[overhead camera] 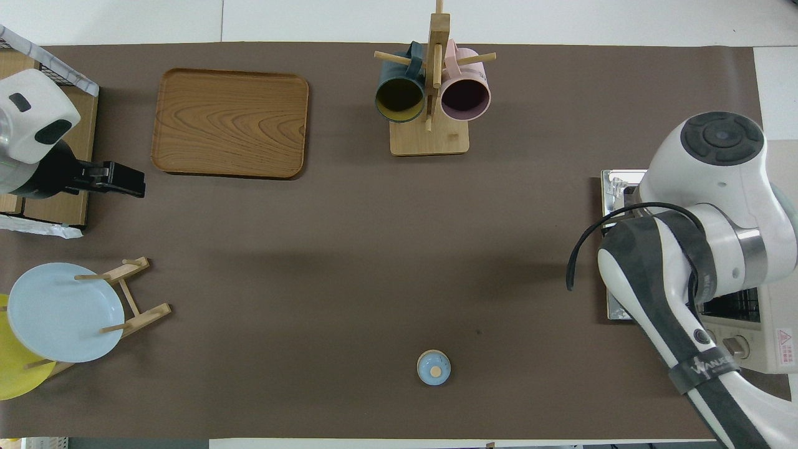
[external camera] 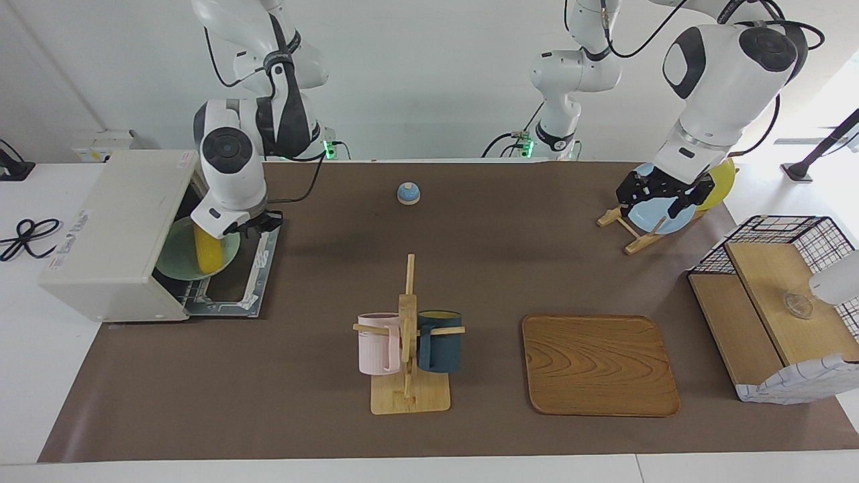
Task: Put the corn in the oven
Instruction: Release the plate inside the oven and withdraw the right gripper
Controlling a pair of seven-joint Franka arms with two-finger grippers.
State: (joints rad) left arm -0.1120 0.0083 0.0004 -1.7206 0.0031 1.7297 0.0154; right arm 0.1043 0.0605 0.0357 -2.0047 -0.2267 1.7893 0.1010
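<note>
The corn [external camera: 208, 253] lies on a pale green plate [external camera: 176, 265] in the mouth of the off-white oven [external camera: 114, 228], at the right arm's end of the table. The oven's door [external camera: 231, 295] lies open and flat. My right gripper [external camera: 263, 223] is low over the door, at the plate's rim on the door's side. In the overhead view the right arm hides the corn and plate; only part of the oven [overhead camera: 748, 337] shows. My left gripper [external camera: 661, 196] hangs open and empty near the basket shelf, and also shows in the overhead view [overhead camera: 121, 179].
A mug rack [external camera: 408, 342] with a pink and a dark blue mug stands mid-table. A wooden tray [external camera: 597, 365] lies beside it. A small blue knob [external camera: 408, 193] sits near the robots. A blue plate [external camera: 661, 218] stands in a rack; a wire-and-wood basket shelf [external camera: 778, 302] stands nearby.
</note>
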